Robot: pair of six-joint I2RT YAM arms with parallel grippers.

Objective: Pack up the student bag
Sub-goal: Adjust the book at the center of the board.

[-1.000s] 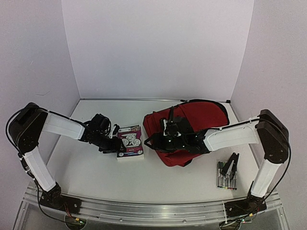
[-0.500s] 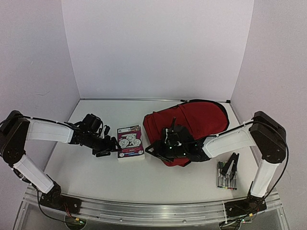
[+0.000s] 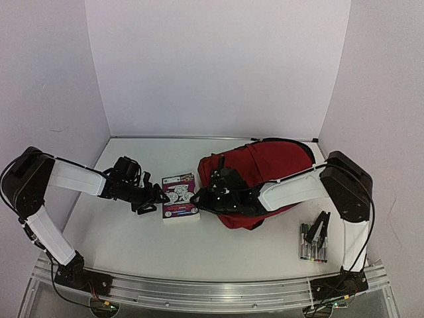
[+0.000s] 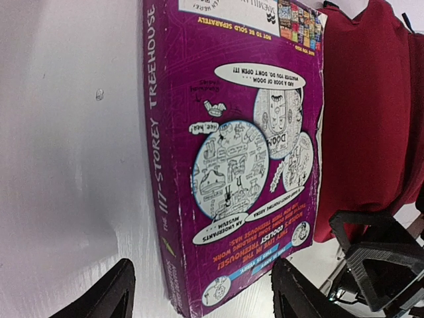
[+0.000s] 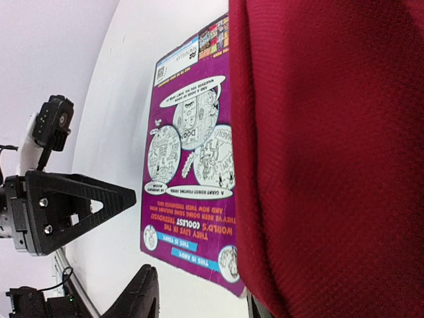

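Two arms are low over the white surface (image 3: 132, 238), both ending at the same book.

- Student bag (image 3: 281, 165): dark-red backpack lying flat, right of centre, top toward the back-right corner. Black strap runs along its far edge.
- 117-Storey Treehouse book (image 3: 180, 197): purple, flat, back cover up, just left of the bag. In the left wrist view the bag's red fabric sits right up against the book's long right edge.
- Left pincer (image 3: 156, 197): at the book's left side, down near the surface. Jaws wide; wrist view shows the two fingers (image 4: 99, 298) straddling the book's near end, not closed on it.
- Right pincer (image 3: 199, 200): at the bag's lower-left edge, between bag and book. Fingers (image 5: 142, 295) apart, one largely hidden under the red fabric; nothing visibly gripped.
- Markers (image 3: 311, 246): a row of them near the right arm's base, well apart from the bag.
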